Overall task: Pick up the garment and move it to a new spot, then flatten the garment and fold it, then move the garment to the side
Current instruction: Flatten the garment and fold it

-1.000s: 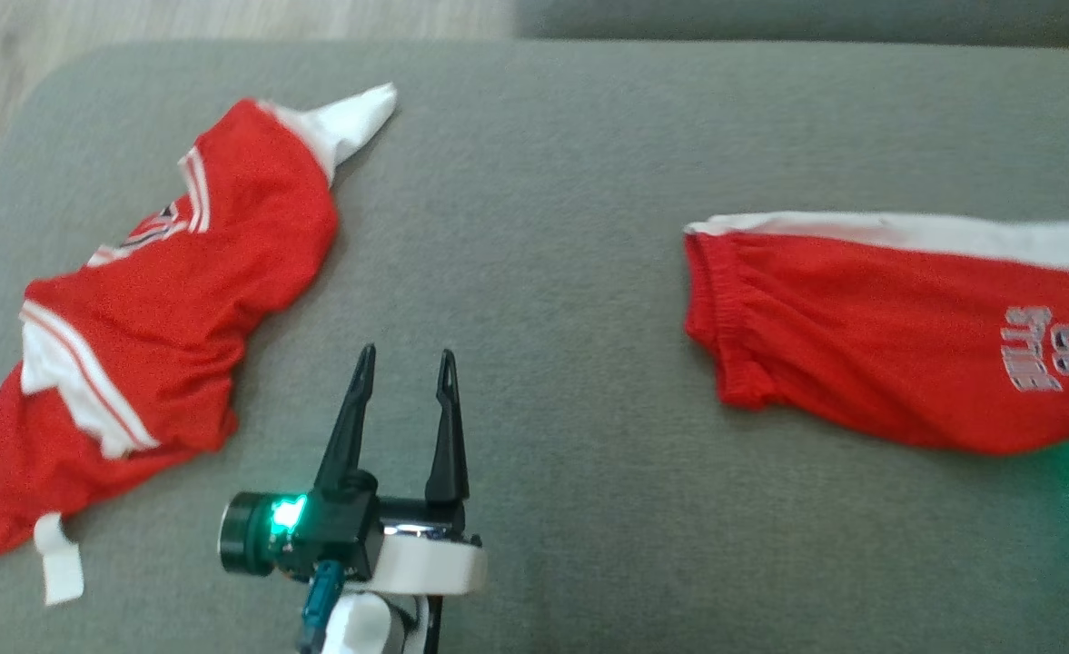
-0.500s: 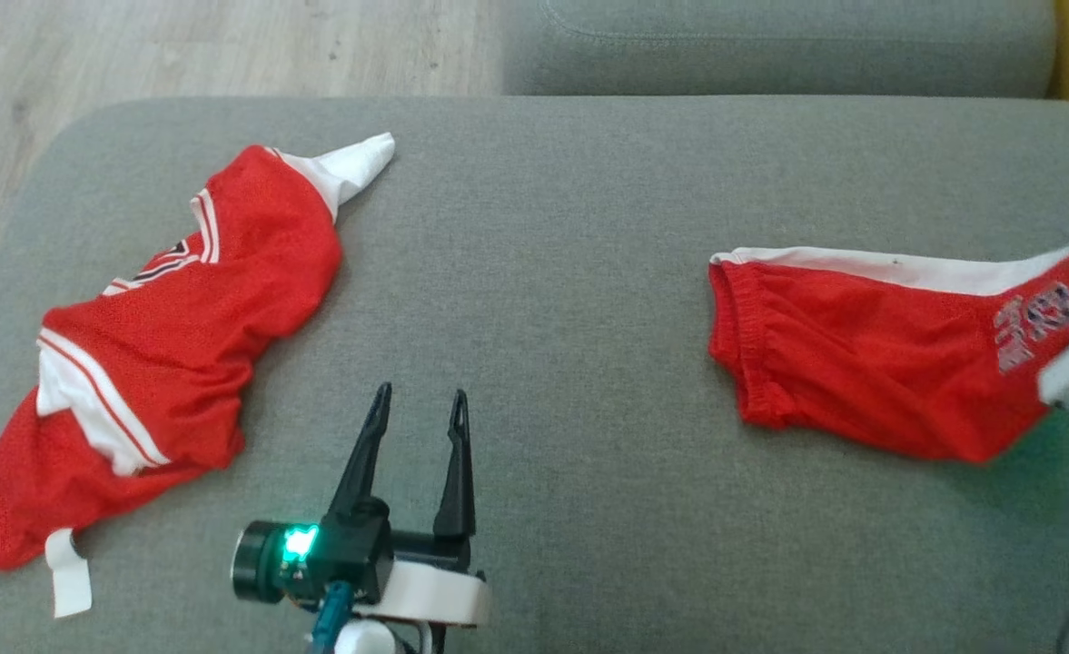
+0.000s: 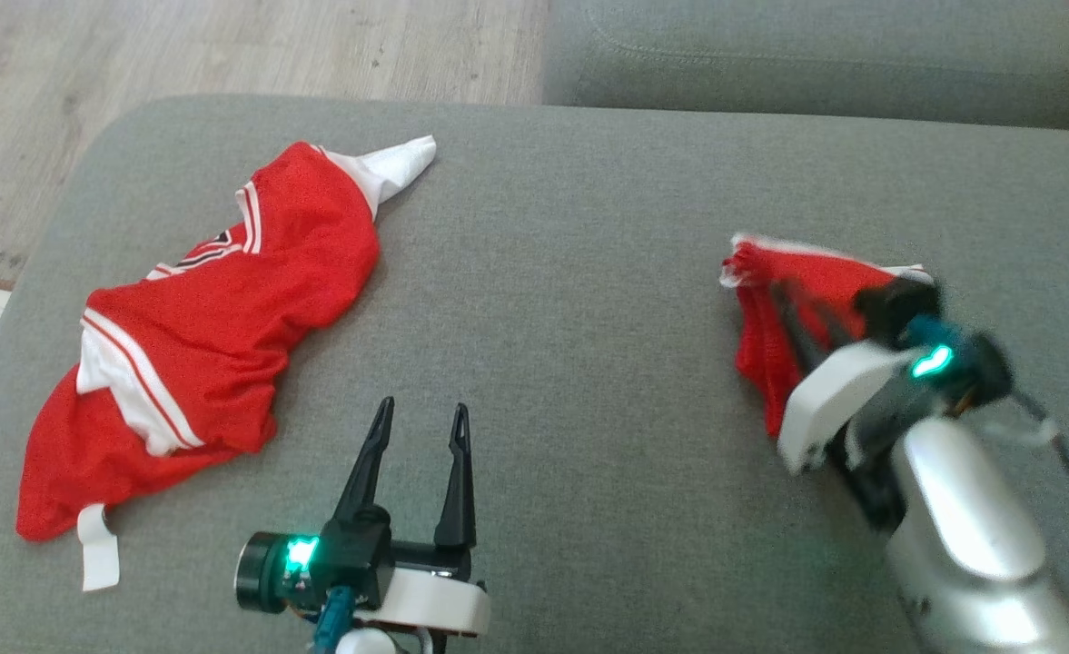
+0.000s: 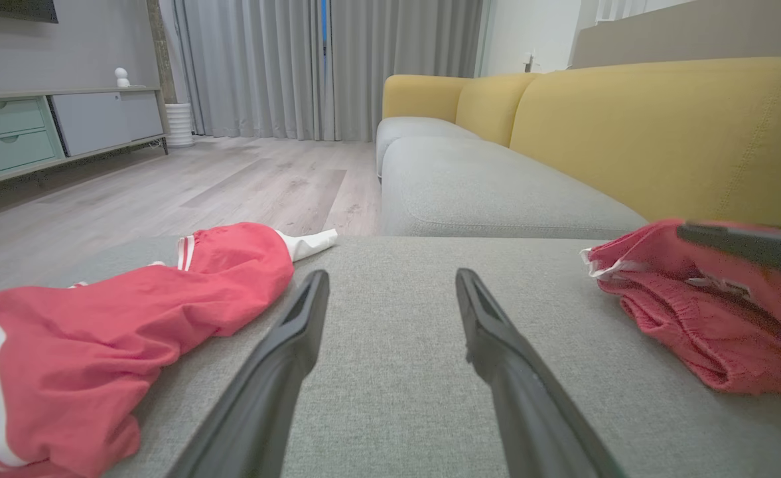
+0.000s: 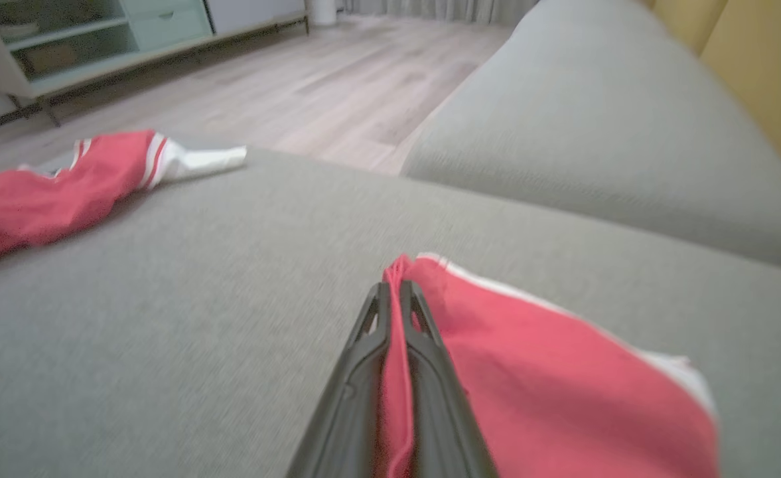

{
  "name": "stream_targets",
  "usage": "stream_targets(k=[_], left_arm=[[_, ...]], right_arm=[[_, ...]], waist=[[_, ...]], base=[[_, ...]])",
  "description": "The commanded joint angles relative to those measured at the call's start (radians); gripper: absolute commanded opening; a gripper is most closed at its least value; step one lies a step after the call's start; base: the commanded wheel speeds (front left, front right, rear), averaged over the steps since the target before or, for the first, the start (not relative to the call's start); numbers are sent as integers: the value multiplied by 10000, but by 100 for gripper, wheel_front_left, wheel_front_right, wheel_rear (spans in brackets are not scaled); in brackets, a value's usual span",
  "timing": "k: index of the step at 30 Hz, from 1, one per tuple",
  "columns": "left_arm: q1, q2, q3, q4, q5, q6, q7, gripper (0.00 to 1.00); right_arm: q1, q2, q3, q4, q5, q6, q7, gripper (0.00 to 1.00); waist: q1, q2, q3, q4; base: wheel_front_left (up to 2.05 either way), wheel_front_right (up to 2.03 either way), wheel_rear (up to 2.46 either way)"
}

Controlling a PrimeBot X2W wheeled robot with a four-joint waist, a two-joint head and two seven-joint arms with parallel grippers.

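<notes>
Right pincer point(image 5: 393, 290) pinching a fold of red shorts point(image 5: 529, 372), shorts bunched on grey cushion point(image 3: 570, 272), left pincer point(image 3: 420, 413) spread wide, red jersey point(image 3: 225, 309) crumpled at far left.

One hand spread, one clamped.
Left hand point(image 3: 424, 406) sits low, fingers apart, pointing forward; right hand point(image 5: 394, 287) angles in from the right, pinching the red garment point(image 5: 529, 372).

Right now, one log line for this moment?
right hand: shut on red shorts | left hand: open, empty | red jersey: crumpled, left side
</notes>
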Motion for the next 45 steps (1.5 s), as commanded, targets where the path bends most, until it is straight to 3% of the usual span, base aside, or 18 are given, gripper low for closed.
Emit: stream_targets(k=[1,2,3,4,12,17,28,45], left_arm=[[-265,-12,271,-305,-52,-27,-53,100],[-254,-16,283,-319,-63,-18,-53,100],[-241,-19,296,-330,-73,-11,-53,100],[-226,-22,312,-338,-82,-6,-53,100],[145,-44,797,-708,-272,131,-53,100],[670,-49,1330,-947,-312,363,-53,100],[1863,-60,1995,-1529,104,355,-53,100],[2120,-55,2371,-1284,635,-274,-53,100]], right_arm=[[196,-6,648,-343,235,-7,124,0],[318,-27,830,-359,333,-7,168,0],[438,-54,950,-396,398,-7,198,26],[540,-73,980,-470,457,-7,155,100],[1600,-171,-46,-1955,111,-7,-2071,100],[2782,-82,-539,-2966,1188,-7,-3112,100],[5237,11,-1289,-3904,1079,-7,-3292,100],[5492,86,-1100,-3728,1004,-7,-3295,100]], waist=[[1,0,101,62],[1,0,127,68],[1,0,142,68],[1,0,147,61],[1,0,-389,-280],[1,0,-926,-642],[1,0,-1394,-1123],[1,0,-1498,-1258]], base=[[0,0,0],[0,0,0],[0,0,0],[0,0,0],[0,0,0],[0,0,0],[0,0,0],[0,0,0]])
